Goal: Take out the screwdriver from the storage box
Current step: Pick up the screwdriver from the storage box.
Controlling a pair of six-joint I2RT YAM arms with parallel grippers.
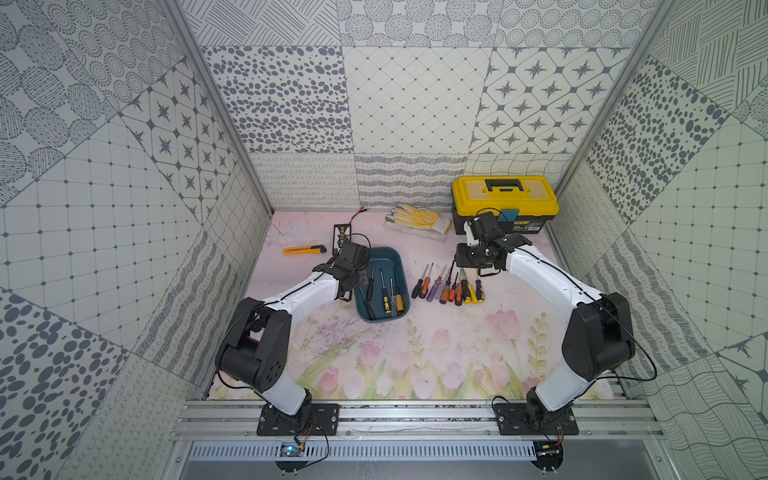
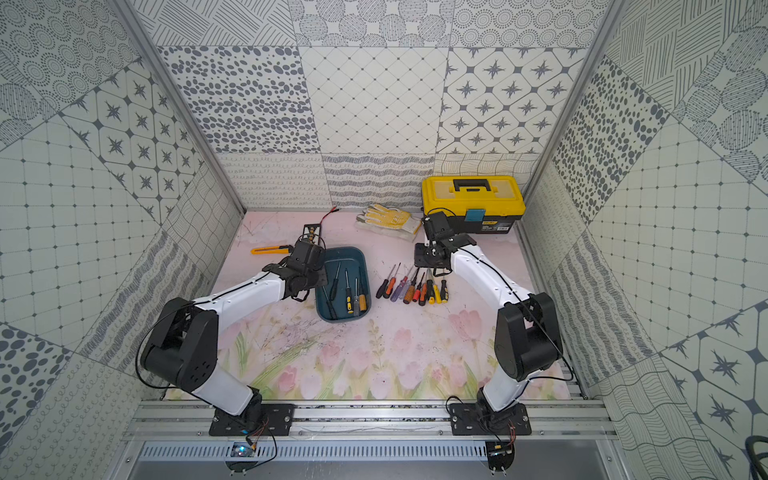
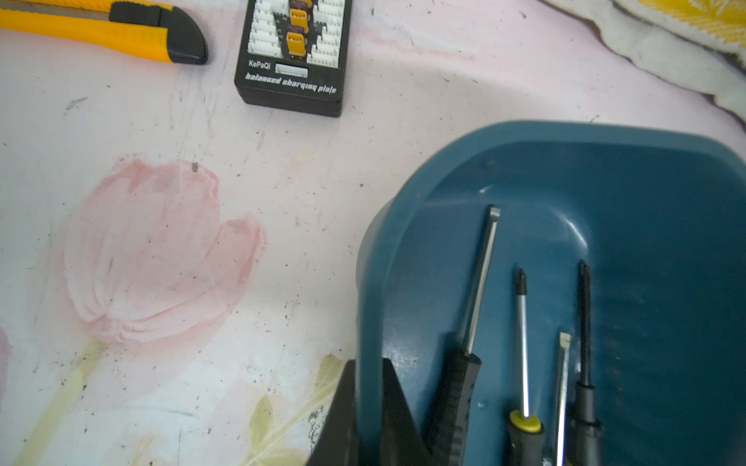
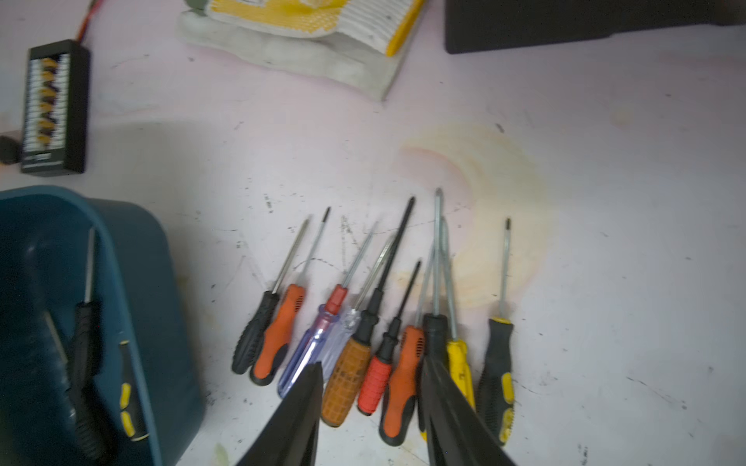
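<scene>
The teal-blue storage box (image 1: 384,255) (image 2: 347,257) lies left of the table's middle. Several screwdrivers (image 1: 384,291) (image 3: 522,343) rest inside it, tips pointing to the back. My left gripper (image 3: 368,363) (image 1: 351,291) is shut on the box's left wall (image 3: 369,282), one finger outside and one inside. My right gripper (image 4: 371,363) (image 1: 478,270) hovers open over the right part of a row of several screwdrivers (image 1: 449,286) (image 4: 403,363) lying on the table right of the box. Nothing sits between its fingers.
A yellow-lidded black toolbox (image 1: 505,199) stands at the back right, with yellow-dotted work gloves (image 1: 417,220) to its left. A yellow utility knife (image 1: 304,249) and a black charging board (image 1: 341,235) lie behind the left arm, near the box's back left corner.
</scene>
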